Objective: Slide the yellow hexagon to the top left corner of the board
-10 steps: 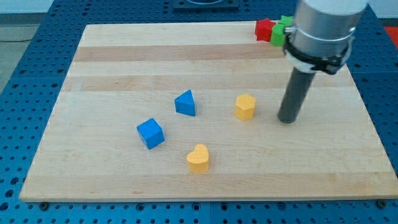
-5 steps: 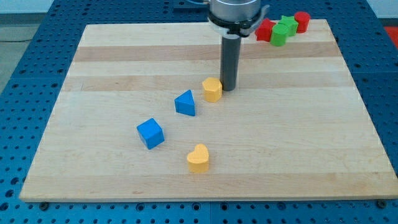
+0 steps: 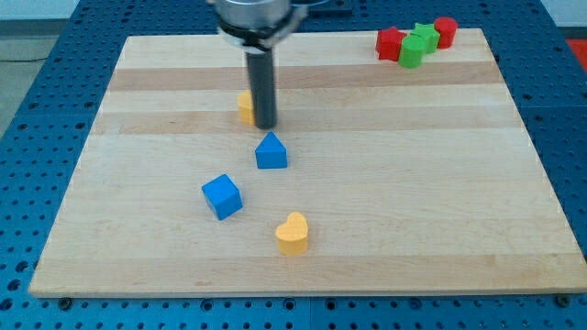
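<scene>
The yellow hexagon [image 3: 245, 107] lies on the wooden board [image 3: 413, 211], left of centre in its upper half, mostly hidden behind my rod. My tip [image 3: 265, 125] touches the hexagon's right side. A blue triangular block [image 3: 271, 151] sits just below the tip. The board's top left corner [image 3: 138, 46] is up and to the left of the hexagon.
A blue cube [image 3: 222, 196] and a yellow heart [image 3: 293, 233] lie toward the view's bottom. A red block [image 3: 391, 43], a green block [image 3: 416, 45] and a red cylinder [image 3: 445, 31] cluster at the top right corner.
My tip has swept from the board's right to left of centre, pushing the yellow hexagon up and left. The blue triangular block was nudged and turned slightly.
</scene>
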`<action>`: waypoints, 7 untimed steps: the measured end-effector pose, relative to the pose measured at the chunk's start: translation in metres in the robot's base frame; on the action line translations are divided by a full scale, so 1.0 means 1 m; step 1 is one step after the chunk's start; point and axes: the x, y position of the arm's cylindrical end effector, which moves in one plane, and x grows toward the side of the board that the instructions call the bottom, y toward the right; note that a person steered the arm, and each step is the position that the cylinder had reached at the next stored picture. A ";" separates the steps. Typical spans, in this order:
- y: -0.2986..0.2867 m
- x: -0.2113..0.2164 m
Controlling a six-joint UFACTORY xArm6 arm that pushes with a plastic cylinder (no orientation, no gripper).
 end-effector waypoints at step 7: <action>-0.066 -0.116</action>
